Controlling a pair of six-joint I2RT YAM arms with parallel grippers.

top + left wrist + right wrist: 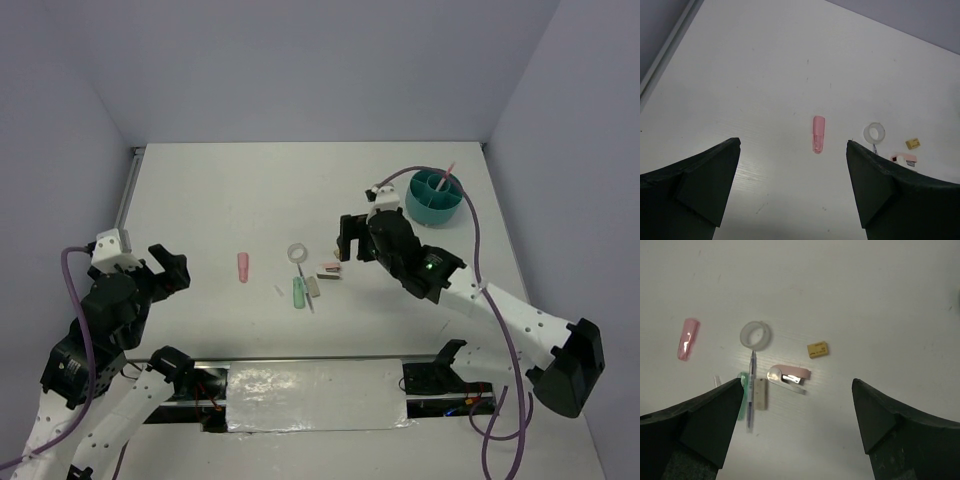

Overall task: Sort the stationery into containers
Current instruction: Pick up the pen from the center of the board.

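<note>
Teal organiser [433, 197] stood near the table's far right corner, a pink pen [448, 172] leaning in it. Crowding looked the main risk: the mint-green stub [743, 395], grey block [760, 394] and thin pen [751, 390] lay touching mid-table, so closing fingers might nudge neighbours. The right gripper [797, 385] hung above them, spread wide and empty. The left gripper [793, 144], likewise spread and empty, faced the pink stub [818, 134].

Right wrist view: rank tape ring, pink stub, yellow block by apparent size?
1-2. white tape ring and pink stub: too close to call; the ring is wider, the stub longer.
3. yellow block: clearly smallest.
</note>
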